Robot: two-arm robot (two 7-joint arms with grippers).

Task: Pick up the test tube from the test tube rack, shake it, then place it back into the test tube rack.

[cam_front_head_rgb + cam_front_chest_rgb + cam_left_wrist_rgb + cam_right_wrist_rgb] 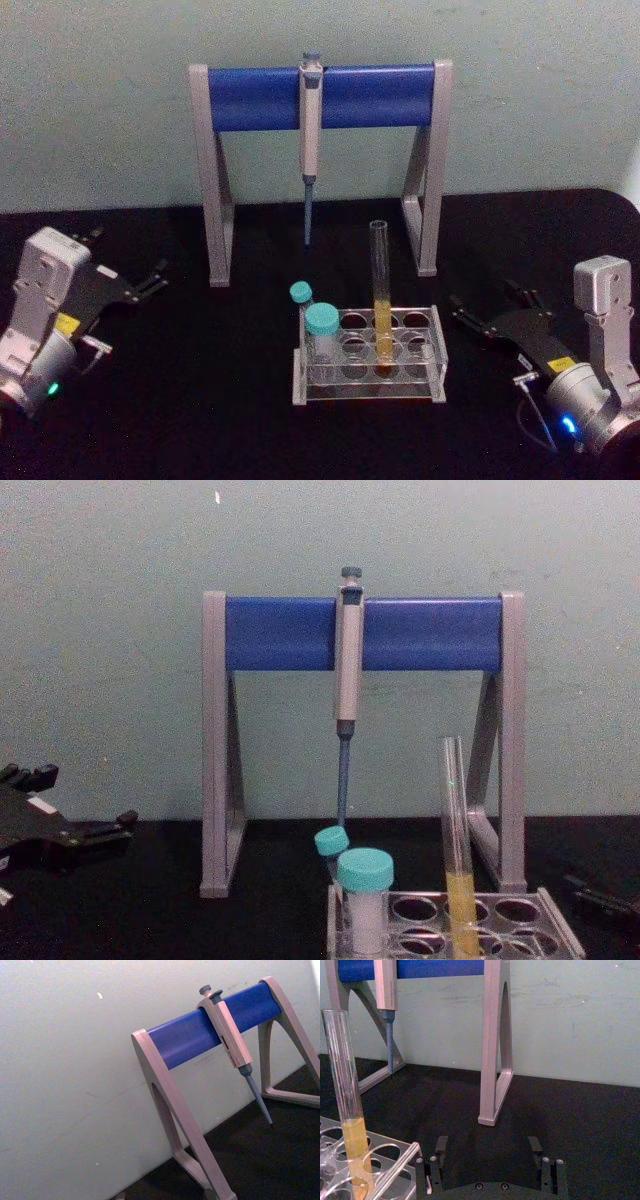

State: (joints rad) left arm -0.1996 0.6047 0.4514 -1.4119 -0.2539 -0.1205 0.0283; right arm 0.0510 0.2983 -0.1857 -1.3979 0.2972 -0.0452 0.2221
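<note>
A: The right end effector (497,308) sits low at the right of the head view, fingers spread and holding nothing; its fingers (441,1146) show parted in its wrist view too. The left end effector (128,283) rests at the left edge, also spread and empty, well apart from the work.

B: And the tube?

A: The tube (381,290) stands upright in a front hole of the rack (436,352), centre-low in the head view, yellow liquid in its lower part.

B: The risk?

A: It is uncapped, so a hard shake could likely spill. A skewed grip might drag the light rack along or crack the glass. The capped tubes (321,333) stand at the rack's left, away from the right arm's path.

B: Room?

A: Bare counter (520,250) lies between the right end effector and the rack. Behind, the stand (320,97) and the pipette (310,130) hang close above, so a high lift towards the back could strike them.
</note>
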